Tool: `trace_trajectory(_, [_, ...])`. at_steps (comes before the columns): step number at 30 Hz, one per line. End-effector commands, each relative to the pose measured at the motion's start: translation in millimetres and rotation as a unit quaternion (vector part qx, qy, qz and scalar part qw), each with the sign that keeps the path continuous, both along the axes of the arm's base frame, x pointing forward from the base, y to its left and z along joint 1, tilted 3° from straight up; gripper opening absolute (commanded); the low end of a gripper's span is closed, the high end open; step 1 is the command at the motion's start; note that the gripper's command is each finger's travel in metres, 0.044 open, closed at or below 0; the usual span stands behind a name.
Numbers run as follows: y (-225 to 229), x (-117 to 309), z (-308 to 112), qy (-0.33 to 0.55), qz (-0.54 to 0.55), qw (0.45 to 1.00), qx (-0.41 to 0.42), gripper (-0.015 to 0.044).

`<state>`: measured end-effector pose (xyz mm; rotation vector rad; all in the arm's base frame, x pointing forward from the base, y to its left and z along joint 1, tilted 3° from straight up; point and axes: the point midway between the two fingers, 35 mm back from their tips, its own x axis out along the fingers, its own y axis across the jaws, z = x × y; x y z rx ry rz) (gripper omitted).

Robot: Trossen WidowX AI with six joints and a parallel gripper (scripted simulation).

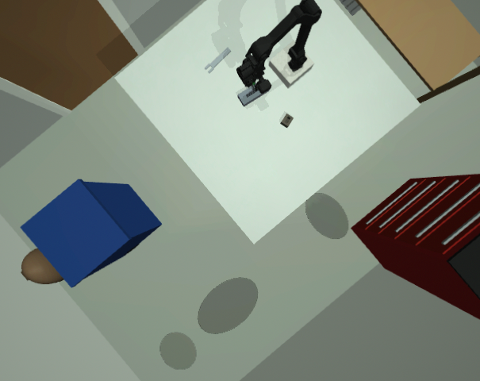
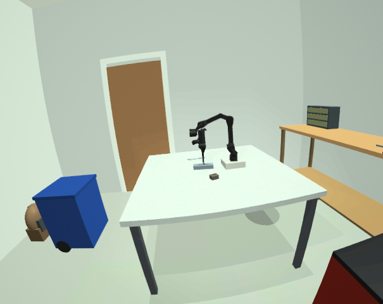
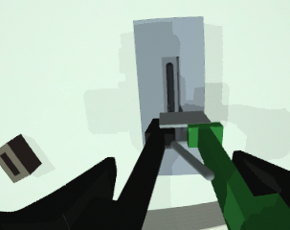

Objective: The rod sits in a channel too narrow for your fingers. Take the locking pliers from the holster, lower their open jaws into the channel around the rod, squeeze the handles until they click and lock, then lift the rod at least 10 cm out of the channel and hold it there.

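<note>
Our arm bends over with its black gripper pointing down, gripping the grey-headed locking pliers above the blue-grey rectangular block, whose narrow channel holds the dark cylindrical rod.

Setting: workshop or workshop-like lab. Evidence: red tool chest with rows of long drawer handles; wooden workbench with lower shelf, small drawer cabinet on top; wrench and robot arm at pale tabletop; blue wheeled bin nearby
</note>
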<state>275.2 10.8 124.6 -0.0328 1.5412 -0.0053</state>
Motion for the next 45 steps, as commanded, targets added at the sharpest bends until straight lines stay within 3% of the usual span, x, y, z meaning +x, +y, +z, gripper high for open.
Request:
trace_trajectory(1, [0, 1, 2, -0.001, -0.001, 1.0, -0.003, 0.0319])
trace_trajectory(45, [-2, 2, -25, -0.001, -0.001, 1.0, -0.003, 0.0319])
